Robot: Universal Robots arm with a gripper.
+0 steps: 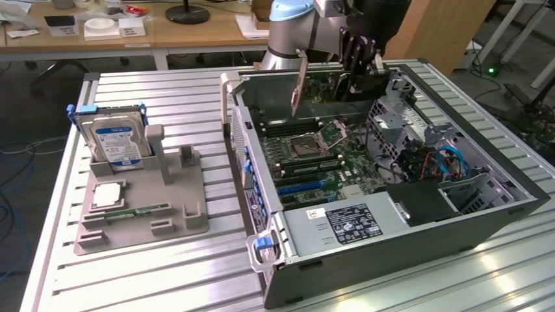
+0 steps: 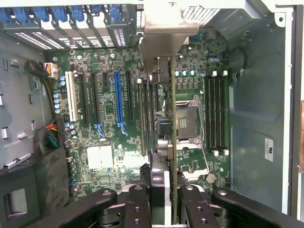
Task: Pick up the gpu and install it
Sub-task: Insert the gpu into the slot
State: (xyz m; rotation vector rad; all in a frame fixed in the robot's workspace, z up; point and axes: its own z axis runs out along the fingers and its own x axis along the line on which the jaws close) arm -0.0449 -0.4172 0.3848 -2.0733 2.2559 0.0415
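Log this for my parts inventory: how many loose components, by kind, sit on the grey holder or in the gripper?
Hard drive: 1, upright in the grey holder
CPU chip: 1, flat on the holder
Memory stick: 1, on the holder
gpu: 1, clamped in the gripper
Total: 4

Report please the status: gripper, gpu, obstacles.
Gripper shut on the gpu. Gpu held on edge above the motherboard, not seated in a slot. No obstacle seen under it.

Wooden desk (image 1: 204, 36), slatted metal table (image 1: 156, 273), grey floor (image 1: 26, 123)
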